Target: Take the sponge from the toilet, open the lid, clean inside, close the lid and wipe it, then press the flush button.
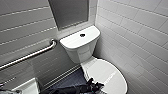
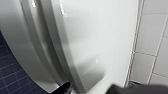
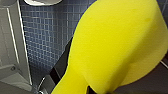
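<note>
The white toilet (image 1: 80,48) stands in the corner with its oval lid (image 1: 107,72) down. The dark round flush button (image 1: 82,35) sits in the middle of the tank top. My left gripper (image 1: 96,86) reaches the lid's near left edge. In the left wrist view the left gripper (image 2: 92,88) is open, one dark finger (image 2: 63,88) outside the lid's rim (image 2: 67,60) and the other over the lid's top. The yellow sponge (image 3: 115,42) looms large in the right wrist view, and my right gripper (image 3: 90,88) is shut on it.
A steel grab bar (image 1: 30,56) runs along the left wall. White tiled walls close in on both sides of the toilet. Dark blue mosaic floor (image 1: 72,80) lies left of the bowl. A white fixture edge (image 1: 26,87) shows at the lower left.
</note>
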Robot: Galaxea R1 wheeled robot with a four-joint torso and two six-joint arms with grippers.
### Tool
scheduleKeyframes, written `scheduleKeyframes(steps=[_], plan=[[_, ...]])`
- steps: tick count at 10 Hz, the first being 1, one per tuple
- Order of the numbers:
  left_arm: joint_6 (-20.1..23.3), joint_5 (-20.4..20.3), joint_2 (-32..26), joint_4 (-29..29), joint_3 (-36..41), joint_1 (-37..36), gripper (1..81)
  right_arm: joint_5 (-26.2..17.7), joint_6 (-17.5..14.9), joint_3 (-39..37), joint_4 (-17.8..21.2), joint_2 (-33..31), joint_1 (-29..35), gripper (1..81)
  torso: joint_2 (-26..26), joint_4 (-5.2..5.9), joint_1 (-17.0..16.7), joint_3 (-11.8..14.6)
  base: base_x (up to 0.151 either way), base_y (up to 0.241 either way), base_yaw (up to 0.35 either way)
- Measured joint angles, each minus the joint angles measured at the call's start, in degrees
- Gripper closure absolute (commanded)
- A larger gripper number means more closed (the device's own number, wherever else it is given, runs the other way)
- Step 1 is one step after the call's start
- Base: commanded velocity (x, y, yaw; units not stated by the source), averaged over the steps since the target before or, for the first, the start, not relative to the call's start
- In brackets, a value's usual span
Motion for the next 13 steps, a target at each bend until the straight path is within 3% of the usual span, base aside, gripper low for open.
scheduleKeyframes(steps=[6,9,11,13], plan=[[-1.01,-2.21,-5.51,-0.06,10.67,-1.04,1.0,0.85,1.55,-1.84,0.22,1.06,-0.02,81.1,0.02,0.0,0.0,0.57,0.0,0.0,0.0],[-3.28,-3.44,-7.64,-0.15,15.54,-1.6,1.0,0.93,1.55,-1.97,0.22,1.5,-0.24,81.1,0.0,0.0,0.0,3.89,0.0,0.0,0.0],[-4.6,-5.8,-8.58,-0.33,20.26,-2.5,1.0,0.77,1.55,-2.01,0.2,1.5,-0.56,81.1,-0.02,0.0,0.0,4.33,0.0,0.0,0.0],[-8.87,-8.25,-11.19,-0.52,23.32,-3.16,1.0,0.6,1.57,-2.04,0.2,1.55,-0.67,81.1,-0.02,0.0,0.0,4.26,0.0,0.0,0.0]])
